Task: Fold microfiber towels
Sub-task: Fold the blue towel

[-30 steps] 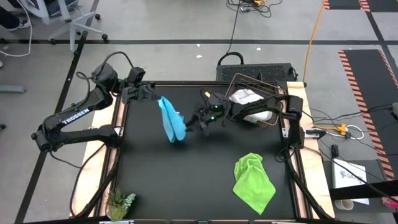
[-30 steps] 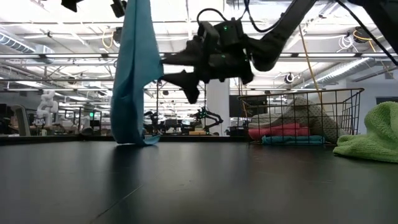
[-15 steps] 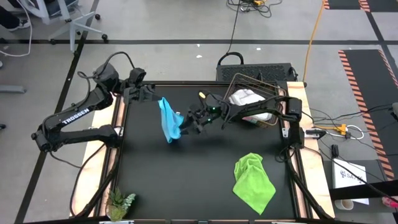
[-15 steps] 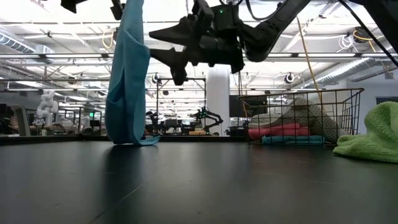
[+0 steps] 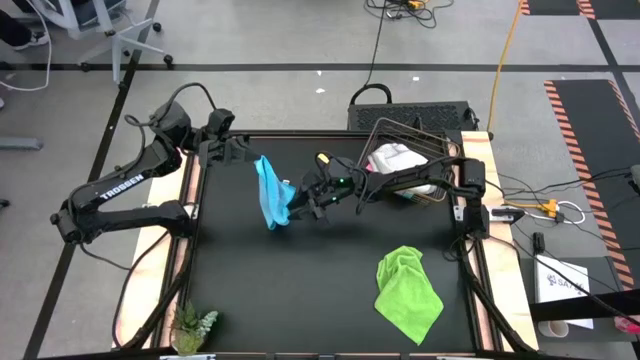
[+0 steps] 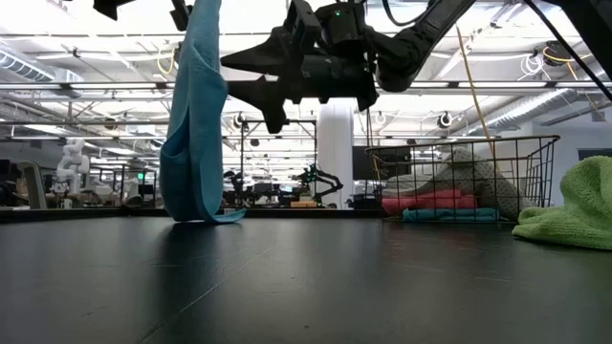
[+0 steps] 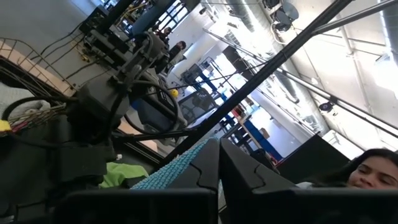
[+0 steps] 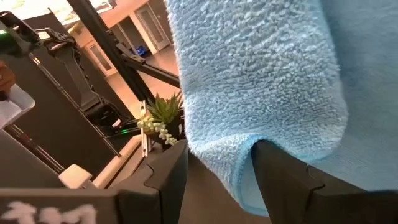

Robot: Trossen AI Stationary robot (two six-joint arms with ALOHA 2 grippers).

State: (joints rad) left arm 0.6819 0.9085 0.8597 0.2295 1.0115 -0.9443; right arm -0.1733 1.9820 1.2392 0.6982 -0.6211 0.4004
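A light blue microfiber towel (image 5: 270, 192) hangs from my left gripper (image 5: 248, 158), which is shut on its top at the table's far left. The towel's lower end (image 6: 206, 217) rests on the table. My right gripper (image 6: 234, 81) stands open and level at the towel's right side. In the right wrist view the towel's hanging edge (image 8: 239, 186) lies between its two fingers. A lime green towel (image 5: 408, 290) lies crumpled at the near right. My left gripper pinches the towel's top end (image 7: 186, 158) between its two fingers, which point level. The towel hangs slack below them, with its lower end on the table. My right gripper's fingers (image 8: 283, 171) stand on either side of the hanging edge; whether they touch it I cannot tell.
A wire basket (image 5: 412, 160) at the far right holds a white-grey, a pink and another blue towel (image 6: 449, 214). A small green plant (image 5: 192, 325) stands at the near left corner. The dark table top between them is bare.
My right gripper has gone toward the table's left edge and upward, rolling a little, staying open, and its fingers now stand about the hanging towel's edge. The towel's hanging part has swung slightly toward the left while its top stays in my left gripper.
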